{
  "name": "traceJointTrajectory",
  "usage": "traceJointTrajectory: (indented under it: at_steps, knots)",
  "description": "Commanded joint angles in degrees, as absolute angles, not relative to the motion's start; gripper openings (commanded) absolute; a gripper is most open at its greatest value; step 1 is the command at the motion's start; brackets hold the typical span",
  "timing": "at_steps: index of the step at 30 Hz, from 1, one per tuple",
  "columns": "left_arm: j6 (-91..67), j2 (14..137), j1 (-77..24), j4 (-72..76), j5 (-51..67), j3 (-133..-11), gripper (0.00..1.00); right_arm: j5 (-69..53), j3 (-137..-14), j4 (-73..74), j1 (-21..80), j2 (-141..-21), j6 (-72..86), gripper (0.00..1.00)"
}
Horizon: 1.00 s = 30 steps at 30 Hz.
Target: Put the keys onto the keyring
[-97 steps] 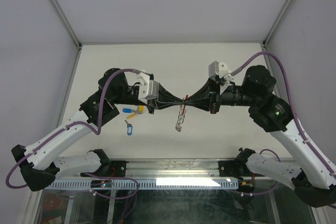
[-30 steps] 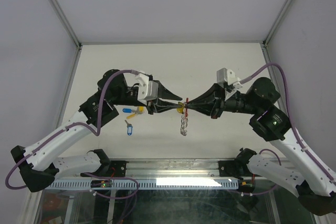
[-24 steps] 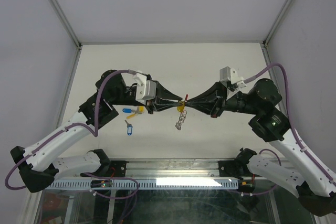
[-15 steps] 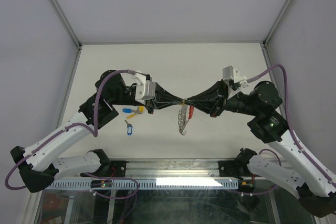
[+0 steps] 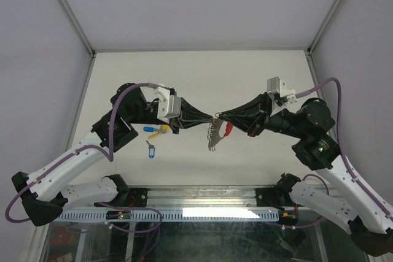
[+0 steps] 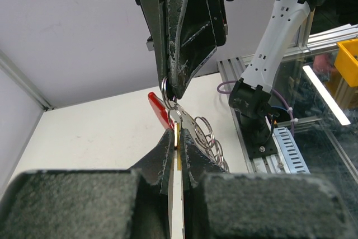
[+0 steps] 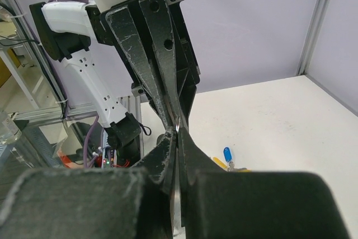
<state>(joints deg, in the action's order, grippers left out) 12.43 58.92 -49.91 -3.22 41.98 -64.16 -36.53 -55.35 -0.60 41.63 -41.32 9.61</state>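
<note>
**Operator:** What has just changed?

**Arm:** My right wrist has rolled and drawn back a little. The keyring [image 5: 215, 134] used to hang straight down, with its red crescent [image 5: 228, 129] upright over the chain. It now swings out, with the crescent on the chain's right and the beaded loops fanned below.

**Operator:** And your fingers?

**Arm:** Both pairs are pinched narrow, tip to tip above the counter [image 5: 202, 78]. My left fingers [image 5: 204, 119] clamp the yellow-tagged key [image 6: 177, 138] by its tag, metal end pointing up at the keyring. My right fingers [image 5: 222, 115] grip the keyring at its top, where a small ring shows just above the crescent.

**Operator:** Is the key on?

**Arm:** I can't tell. Its metal end touches the ring where my right fingers close, but that contact is hidden. I judge the roll was meant to work the ring through the key's eye, so this key is mid-threading at best.

**Operator:** The others?

**Arm:** Four lie on the counter, well to the keyring's left. A blue-tagged key [image 5: 149, 129] and two more yellow-tagged ones [image 5: 163, 128] lie together, and another blue one [image 5: 150, 150] lies nearer my bases. Most of the job is left.

**Operator:** Any brand or lettering?

**Arm:** None I can read. The tags and crescent look plain.
</note>
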Motion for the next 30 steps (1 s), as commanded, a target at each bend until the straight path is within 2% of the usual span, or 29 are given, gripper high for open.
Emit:
traceJointTrajectory:
  at_steps: [1, 13, 30]
  knots:
    - [12.7, 57.6, -50.2, -1.3, 41.3, -64.3, 0.00, -34.2, -55.2, -7.3, 41.7, -40.2, 11.3, 0.00]
    - [12.6, 59.3, -50.2, -2.0, 42.6, -65.5, 0.00, -32.7, -51.2, -16.9, 41.7, -41.5, 16.1, 0.00]
    - [13.0, 58.0, -50.2, -2.1, 38.4, -65.7, 0.00, -34.7, -52.9, -8.2, 41.8, -42.3, 11.9, 0.00]
